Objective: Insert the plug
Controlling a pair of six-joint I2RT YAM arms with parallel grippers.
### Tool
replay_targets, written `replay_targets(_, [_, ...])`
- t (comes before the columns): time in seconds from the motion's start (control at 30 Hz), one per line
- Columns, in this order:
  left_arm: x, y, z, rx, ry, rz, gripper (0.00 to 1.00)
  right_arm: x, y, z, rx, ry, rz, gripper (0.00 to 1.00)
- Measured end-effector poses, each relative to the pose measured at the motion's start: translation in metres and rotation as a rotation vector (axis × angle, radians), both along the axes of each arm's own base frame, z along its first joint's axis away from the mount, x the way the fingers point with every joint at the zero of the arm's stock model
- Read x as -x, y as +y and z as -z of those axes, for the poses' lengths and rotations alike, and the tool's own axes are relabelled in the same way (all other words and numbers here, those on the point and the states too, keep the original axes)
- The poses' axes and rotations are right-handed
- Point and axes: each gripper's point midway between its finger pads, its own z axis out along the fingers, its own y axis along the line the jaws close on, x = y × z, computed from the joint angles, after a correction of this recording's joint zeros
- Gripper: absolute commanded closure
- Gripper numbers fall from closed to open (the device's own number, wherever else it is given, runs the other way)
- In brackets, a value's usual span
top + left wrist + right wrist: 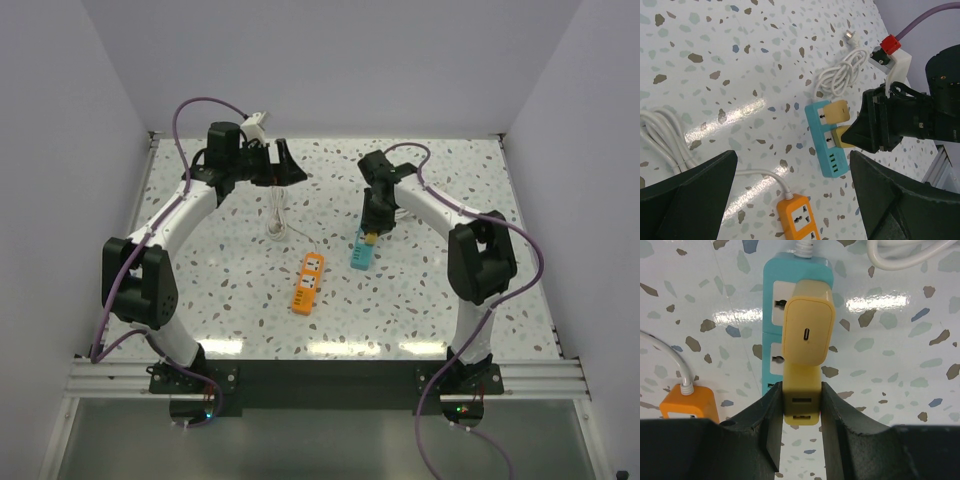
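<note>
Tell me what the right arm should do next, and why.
Probably push the plug down into the free socket of the teal power strip: the right fingers grip it over that strip, beside a tan charger already seated, and I can't see whether its prongs are in.

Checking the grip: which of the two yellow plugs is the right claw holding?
The darker plug with two rectangular ports, pinched in the right claw; the paler plug, with one oval port, sits on the teal strip.

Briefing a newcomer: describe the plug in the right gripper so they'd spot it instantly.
Find the teal power strip right of the orange strip. At it, the right gripper pinches the plug: a deeper yellow block with two slots, unlike the paler one-port block beside it.
</note>
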Motion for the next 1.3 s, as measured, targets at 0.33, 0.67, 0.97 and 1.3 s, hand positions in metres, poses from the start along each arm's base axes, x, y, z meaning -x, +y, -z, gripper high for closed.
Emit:
replay_targets(0.33, [0.001, -0.001, 0.000, 0.007, 0.005, 0.006, 0.00, -0.002, -0.002, 0.002, 0.010, 0.024, 0.003, 1.00])
replay_targets(0.67, [0.002, -0.001, -0.001, 0.014, 0.008, 0.011, 0.00, 0.001, -0.003, 0.006, -0.040, 0.016, 0.036, 1.00])
replay_targets(0.97, [0.002, 0.000, -0.001, 0.014, 0.008, 0.011, 0.00, 0.003, 0.000, 0.008, -0.018, 0.004, 0.026, 1.00])
replay_targets(1.3, [0.001, 0.000, -0.001, 0.014, 0.009, 0.010, 0.00, 0.008, 0.005, 0.015, 0.021, -0.032, 0.011, 1.00])
